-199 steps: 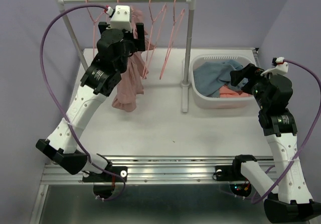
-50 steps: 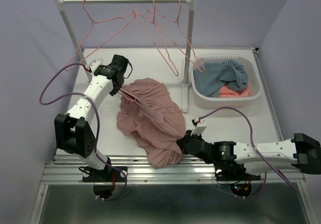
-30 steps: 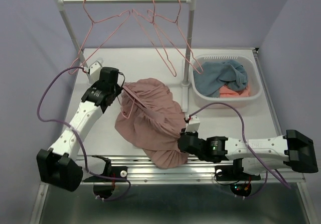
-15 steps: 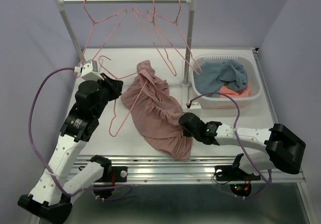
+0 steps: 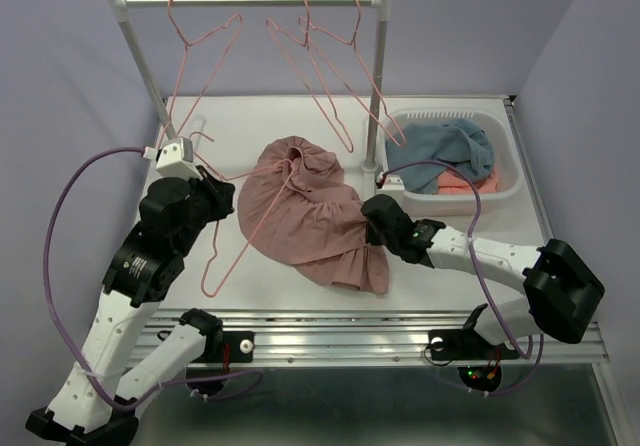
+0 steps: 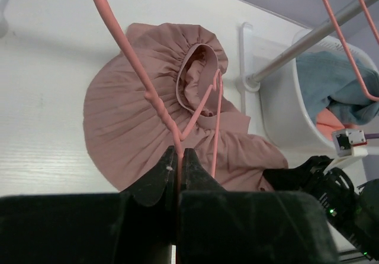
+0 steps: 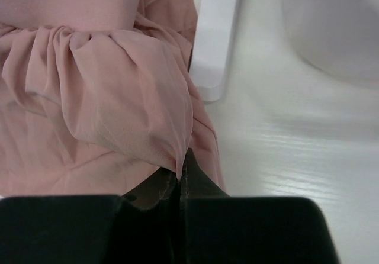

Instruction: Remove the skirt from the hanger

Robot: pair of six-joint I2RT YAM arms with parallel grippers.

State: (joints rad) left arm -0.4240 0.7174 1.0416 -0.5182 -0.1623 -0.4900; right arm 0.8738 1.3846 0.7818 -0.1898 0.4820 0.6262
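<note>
The dusty-pink skirt (image 5: 310,221) lies bunched on the white table, its gathered waist opening (image 6: 198,68) facing up. My left gripper (image 5: 226,192) is shut on the pink wire hanger (image 6: 127,51) just below its hook. One shoulder of the hanger still reaches into the waist opening, while the rest hangs over bare table to the left. My right gripper (image 5: 374,218) is shut on a fold of the skirt (image 7: 106,98) at its right edge, beside the rack's foot (image 7: 213,39).
A clothes rack (image 5: 250,0) with several empty pink hangers (image 5: 325,61) spans the back. Its right post (image 5: 378,86) stands between the skirt and a white basket (image 5: 500,198) holding a blue-grey garment (image 5: 445,151) and a coral one (image 5: 468,181).
My right gripper has pulled the skirt's edge farther back and right. My left gripper has drawn the hanger a little left and nearer, so more of the hanger is out of the cloth.
</note>
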